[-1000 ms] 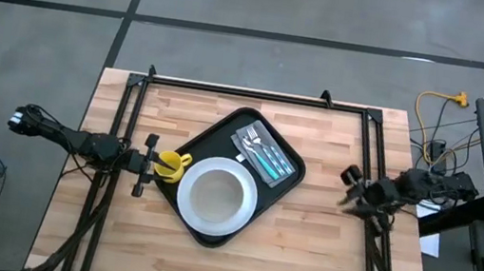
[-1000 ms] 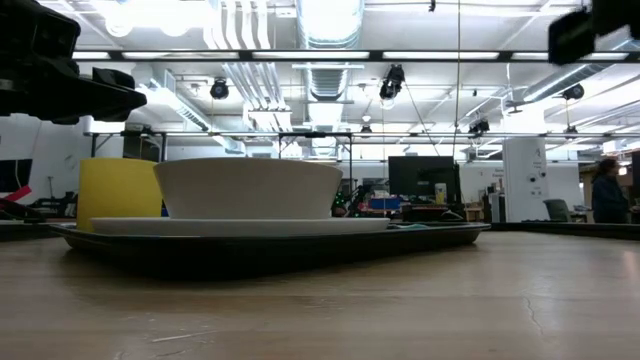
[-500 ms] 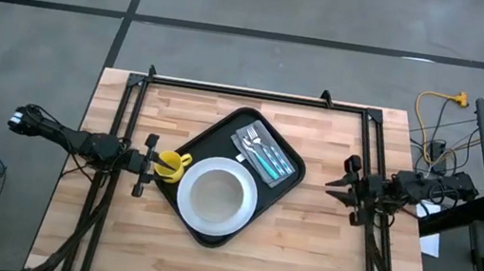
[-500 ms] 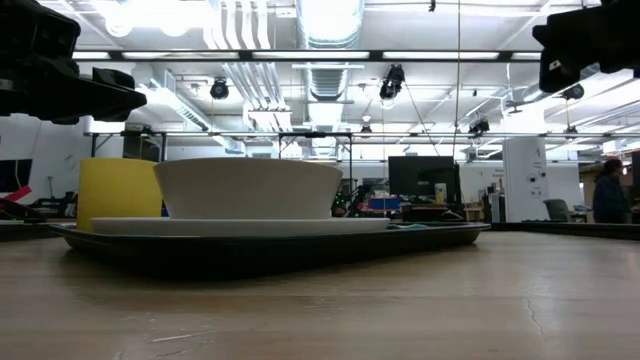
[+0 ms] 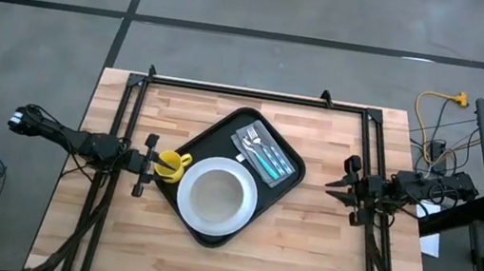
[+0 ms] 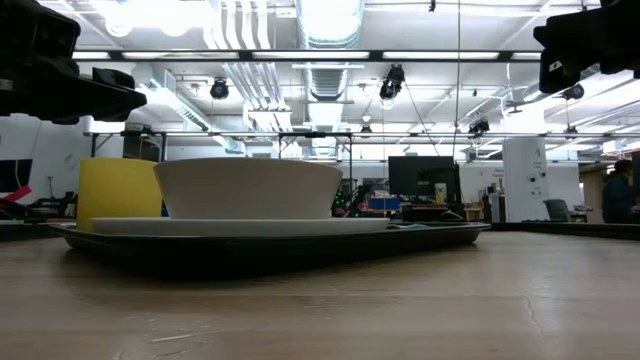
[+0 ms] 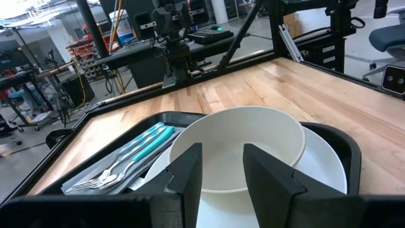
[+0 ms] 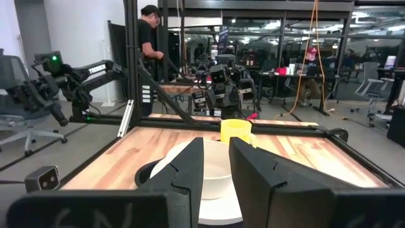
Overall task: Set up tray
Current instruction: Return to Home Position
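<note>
Both hang empty, fingers slightly parted: my left gripper (image 5: 147, 166) in the air above the yellow cup (image 5: 170, 165) on the tray (image 5: 223, 133), my right gripper (image 5: 342, 189) well apart.

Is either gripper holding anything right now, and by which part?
Nothing is held. The left gripper hangs open and empty at the left side of the tray; the right gripper, also open and empty, sits well off to the tray's right.
</note>
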Tool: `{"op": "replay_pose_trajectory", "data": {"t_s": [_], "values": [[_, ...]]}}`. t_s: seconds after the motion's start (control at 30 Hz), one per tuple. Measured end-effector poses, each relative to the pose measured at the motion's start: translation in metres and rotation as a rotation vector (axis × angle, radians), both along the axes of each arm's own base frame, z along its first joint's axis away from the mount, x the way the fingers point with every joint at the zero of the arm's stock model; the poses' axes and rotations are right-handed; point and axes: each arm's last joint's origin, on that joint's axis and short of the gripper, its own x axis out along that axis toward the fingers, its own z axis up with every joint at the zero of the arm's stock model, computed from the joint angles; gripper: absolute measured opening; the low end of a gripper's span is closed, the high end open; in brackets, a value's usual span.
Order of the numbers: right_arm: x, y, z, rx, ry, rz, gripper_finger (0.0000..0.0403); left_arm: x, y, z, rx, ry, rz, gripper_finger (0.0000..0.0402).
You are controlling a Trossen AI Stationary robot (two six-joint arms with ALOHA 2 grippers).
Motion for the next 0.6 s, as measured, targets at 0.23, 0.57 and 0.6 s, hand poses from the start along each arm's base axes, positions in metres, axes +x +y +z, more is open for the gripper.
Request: {"op": "replay_pose_trajectory", "data": {"t_s": [0.23,0.57,0.6], "values": [[0.0,0.0,0.0,0.001,0.0,0.0,0.0081,0.0,0.0,0.0,0.0,0.0,0.0,0.0101],[0.0,0.0,0.0,0.001,0.0,0.0,0.0084,0.0,0.0,-0.0001,0.0,0.0,0.0,0.0101],[0.0,0.0,0.0,0.001,0.0,0.0,0.0082,0.0,0.0,-0.0001,0.0,0.0,0.0,0.0101]]}}
